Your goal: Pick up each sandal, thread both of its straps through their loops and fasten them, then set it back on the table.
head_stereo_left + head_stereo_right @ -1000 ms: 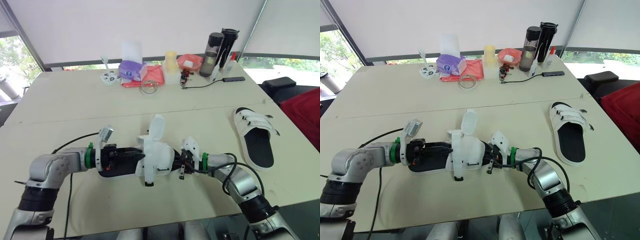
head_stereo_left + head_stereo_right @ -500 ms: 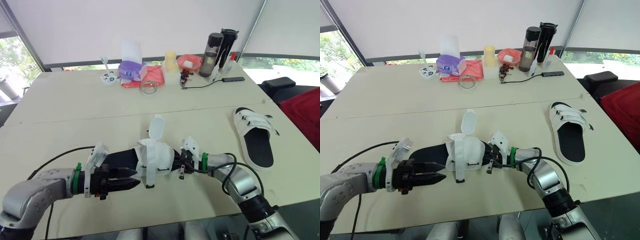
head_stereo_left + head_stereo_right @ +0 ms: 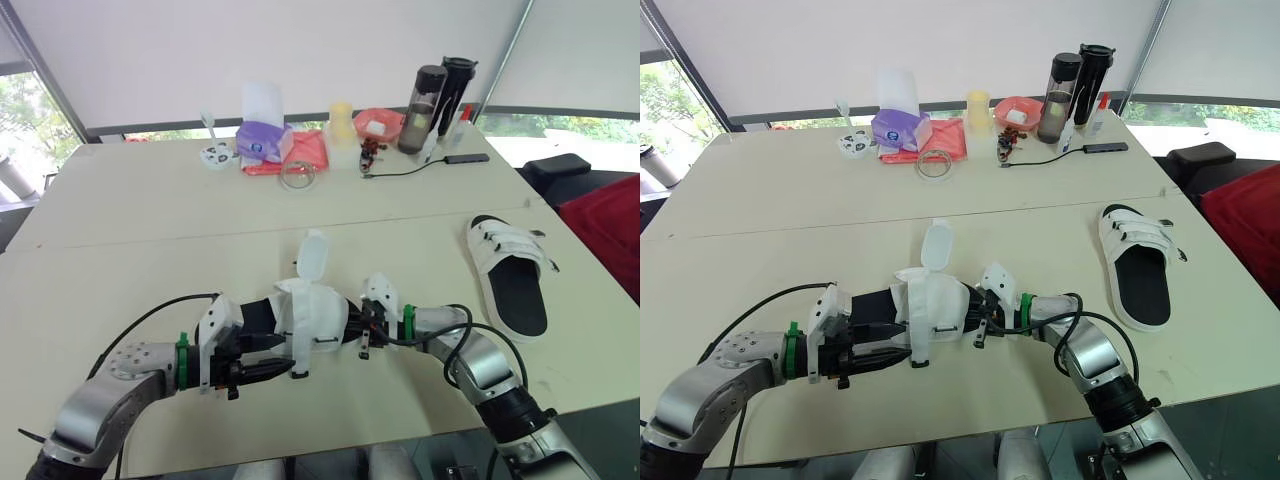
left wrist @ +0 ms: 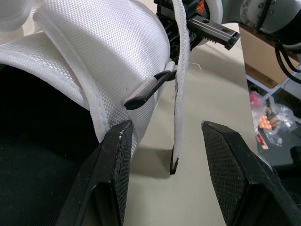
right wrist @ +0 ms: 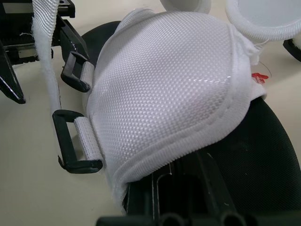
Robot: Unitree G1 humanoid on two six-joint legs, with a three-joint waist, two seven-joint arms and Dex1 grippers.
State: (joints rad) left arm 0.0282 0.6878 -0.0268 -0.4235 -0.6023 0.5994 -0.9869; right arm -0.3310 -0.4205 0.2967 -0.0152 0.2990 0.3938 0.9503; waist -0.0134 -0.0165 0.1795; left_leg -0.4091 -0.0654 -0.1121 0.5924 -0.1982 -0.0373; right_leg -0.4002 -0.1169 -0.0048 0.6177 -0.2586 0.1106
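The near sandal [image 3: 310,318] is seen at the middle of the table [image 3: 150,230], close to its front edge, lying crosswise between the two grippers. Its black footbed is turned toward the left arm and its white upper toward the right arm. One strap [image 3: 314,255] is raised above the upper, unfastened. A second, loose strap [image 4: 180,84] is hung down past the side of the upper, its dark tip just above the table. In the right wrist view, two black loops [image 5: 70,141] are shown on short white tabs at the edge of the upper; neither is threaded.

The left gripper [image 4: 167,132] is held low beside the sandal with its fingers [image 4: 115,160] spread apart. The loose strap is hung in the gap between them and is touched by neither. One finger is placed just beside the edge of the upper.

The right gripper [image 3: 364,335] is set against the opposite end of the sandal. Whether it is clamped there cannot be told, since black parts are merged with the black sole.

The other sandal [image 3: 510,275] is laid flat near the right edge of the table, well apart, with both of its straps closed. Bottles [image 3: 428,95], a tissue box [image 3: 262,140] and a red cloth [image 3: 305,150] are gathered along the far edge
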